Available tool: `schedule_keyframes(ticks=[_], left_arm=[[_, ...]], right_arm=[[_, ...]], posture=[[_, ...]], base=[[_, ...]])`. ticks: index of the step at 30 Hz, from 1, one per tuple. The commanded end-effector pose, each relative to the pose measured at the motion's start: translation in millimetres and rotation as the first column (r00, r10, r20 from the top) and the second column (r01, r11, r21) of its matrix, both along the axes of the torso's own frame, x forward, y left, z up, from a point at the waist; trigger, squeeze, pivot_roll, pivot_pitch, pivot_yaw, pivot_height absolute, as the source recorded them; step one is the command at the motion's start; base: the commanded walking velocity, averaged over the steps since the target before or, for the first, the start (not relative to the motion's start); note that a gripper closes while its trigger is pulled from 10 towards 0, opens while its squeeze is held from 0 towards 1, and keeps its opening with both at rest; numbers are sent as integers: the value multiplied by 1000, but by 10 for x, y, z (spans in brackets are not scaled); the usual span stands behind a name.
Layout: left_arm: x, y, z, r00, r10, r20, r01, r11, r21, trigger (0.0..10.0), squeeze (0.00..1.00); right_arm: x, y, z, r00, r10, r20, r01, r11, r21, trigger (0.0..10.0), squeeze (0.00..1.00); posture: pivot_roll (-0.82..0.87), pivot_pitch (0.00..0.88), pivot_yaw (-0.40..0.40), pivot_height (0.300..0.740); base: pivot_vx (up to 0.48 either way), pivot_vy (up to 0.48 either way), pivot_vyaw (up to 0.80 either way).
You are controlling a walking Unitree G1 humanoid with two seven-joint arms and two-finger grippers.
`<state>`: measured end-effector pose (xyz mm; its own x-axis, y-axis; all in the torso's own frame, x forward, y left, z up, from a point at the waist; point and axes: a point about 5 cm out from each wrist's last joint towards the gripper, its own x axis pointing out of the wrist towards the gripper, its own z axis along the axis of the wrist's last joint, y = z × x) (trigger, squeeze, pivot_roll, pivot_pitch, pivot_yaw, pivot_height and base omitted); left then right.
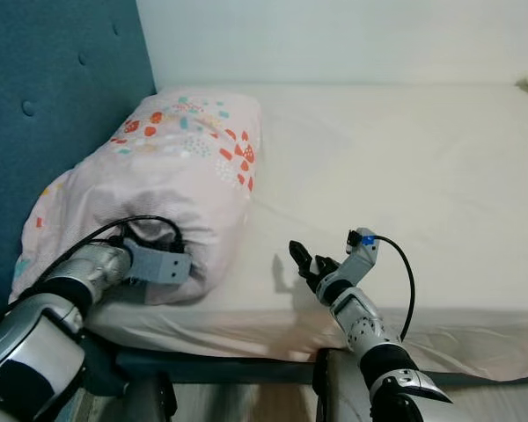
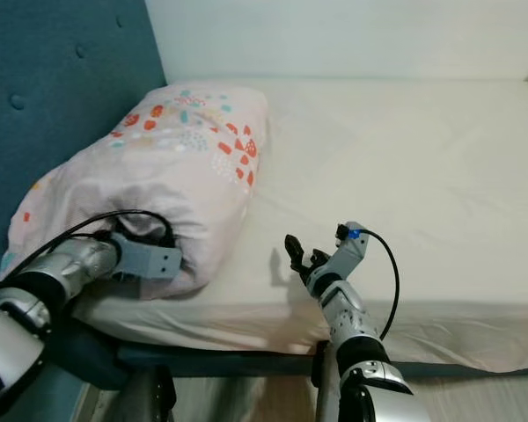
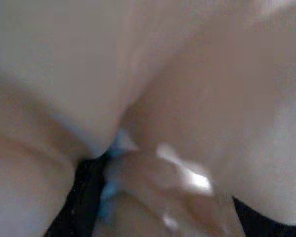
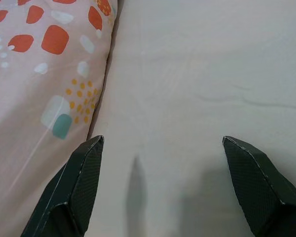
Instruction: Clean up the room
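I have the left gripper point(image 1: 194, 274) pushed into the near end of the pillow point(image 1: 180, 167), its fingers buried in the pale pink fabric, so I cannot tell whether they are apart or together; the left wrist view gives me only blurred pinkish folds pressed up close, with something dark at the lower edge. The pillow, printed with red, teal and orange spots, lies on the bed point(image 1: 405, 167) against the blue headboard point(image 1: 53, 97), its far end stretching away from that gripper toward the white wall point(image 1: 334, 40). My right gripper point(image 1: 303, 262) hovers over the cream sheet near the bed's front edge, just beside the pillow's near corner but not touching it, with its two black fingers point(image 4: 76, 190) spread wide apart and nothing between them. From the right wrist view, the pillow's patterned side runs along one finger, bare sheet ahead of the other, and the gripper throws a thin shadow on the sheet between them.
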<state>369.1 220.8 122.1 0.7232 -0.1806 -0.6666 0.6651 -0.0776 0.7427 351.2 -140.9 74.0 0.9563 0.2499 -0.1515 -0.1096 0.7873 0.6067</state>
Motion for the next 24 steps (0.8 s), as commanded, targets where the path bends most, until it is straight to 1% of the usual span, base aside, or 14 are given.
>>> schedule_keyframes(ticks=[1, 6, 7, 10, 11, 13, 14, 15, 16, 17, 19, 22, 23, 24], left_arm=[[-45, 112, 0, 999, 24, -49, -24, 1000, -15, 10000, 0], [-146, 44, 75, 963, -116, -243, 99, 992, -82, 10000, 0], [-194, -14, 142, 938, -170, -300, 129, 980, -152, 10000, 0], [-343, -368, 553, 857, -418, -302, 224, 829, -512, 10000, 0], [-343, -368, 553, 857, -418, -302, 224, 829, -512, 10000, 0], [-381, -477, 830, 820, -533, -208, 265, 675, -689, 10000, 0], [-387, -491, 902, 812, -556, -176, 274, 629, -727, 10000, 0], [-360, -495, 995, 822, -559, -113, 270, 556, -786, 10000, 0], [-360, -495, 995, 822, -559, -113, 270, 556, -786, 10000, 0], [-337, -487, 1053, 830, -553, -69, 264, 499, -826, 10000, 0], [-160, -433, 1143, 915, -396, 79, 245, 391, -887, 10000, 0], [-67, -396, 1151, 951, -285, 122, 225, 362, -905, 10000, 0], [29, -322, 1137, 984, -114, 138, 168, 315, -934, 10000, 0], [29, -322, 1137, 984, -114, 138, 168, 315, -934, 10000, 0]], right_arm=[[6, 26, 3, 1000, 10, -8, -10, 1000, 3, 10000, 0], [20, 37, 20, 1000, 15, -6, -15, 1000, 3, 10000, 0], [22, 46, 23, 1000, 17, -5, -17, 1000, 4, 10000, 0], [23, 61, 25, 1000, 22, -6, -22, 1000, 5, 10000, 0], [23, 61, 25, 1000, 22, -6, -22, 1000, 5, 10000, 0], [18, 54, 16, 1000, 22, -9, -22, 1000, 6, 10000, 0], [16, 51, 12, 1000, 21, -10, -21, 1000, 6, 10000, 0], [15, 46, 11, 1000, 19, -10, -19, 1000, 7, 10000, 0], [15, 46, 11, 1000, 19, -10, -19, 1000, 7, 10000, 0], [14, 41, 12, 1000, 17, -10, -17, 1000, 8, 10000, 0], [12, 24, 10, 1000, 11, -9, -11, 1000, 10, 10000, 0], [11, 18, 9, 1000, 9, -9, -8, 1000, 10, 10000, 0], [9, 9, 6, 1000, 6, -10, -6, 1000, 10, 10000, 0], [9, 9, 6, 1000, 6, -10, -6, 1000, 10, 10000, 0]], posture=[[85, 73, -25, 445], [87, 68, -23, 445], [87, 68, -23, 445], [89, 70, -22, 445], [89, 70, -22, 445], [89, 70, -17, 445], [89, 70, -17, 445], [87, 70, -15, 445], [87, 70, -15, 445], [87, 70, -15, 445], [86, 73, -12, 445], [86, 73, -12, 445], [87, 78, -13, 445], [87, 78, -13, 445]], base=[[0, 0, 0], [0, 0, 0], [0, 0, 0], [0, 0, 0], [0, 0, 0], [0, 0, 0], [0, 0, 0], [0, 0, 0], [0, 0, 0], [0, 0, 0], [0, 0, 0], [0, 0, 0], [0, 0, 0], [0, 0, 0]])
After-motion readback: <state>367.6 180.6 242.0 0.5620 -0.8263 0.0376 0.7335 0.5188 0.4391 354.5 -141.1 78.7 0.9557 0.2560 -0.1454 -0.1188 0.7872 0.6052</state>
